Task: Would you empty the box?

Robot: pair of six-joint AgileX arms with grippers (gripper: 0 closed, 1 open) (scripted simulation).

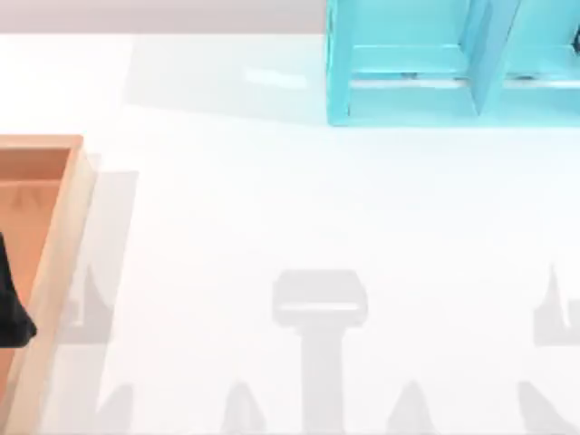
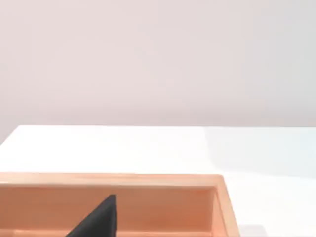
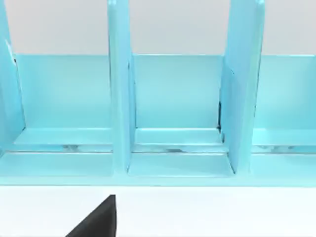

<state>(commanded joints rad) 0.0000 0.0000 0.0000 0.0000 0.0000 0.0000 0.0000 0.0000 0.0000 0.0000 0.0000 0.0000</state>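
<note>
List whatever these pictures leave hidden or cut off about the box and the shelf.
- The box: top view's left and bottom edges cut it off; a dark part covers some floor, so contents are unclear.
- Box in the left wrist view: the lower edge crops its floor.
- The turquoise shelf: top view's upper and right edges cut it off.

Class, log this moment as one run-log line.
box: table's left edge | shelf unit: far right | left pincer: over box | contents: unseen
</note>
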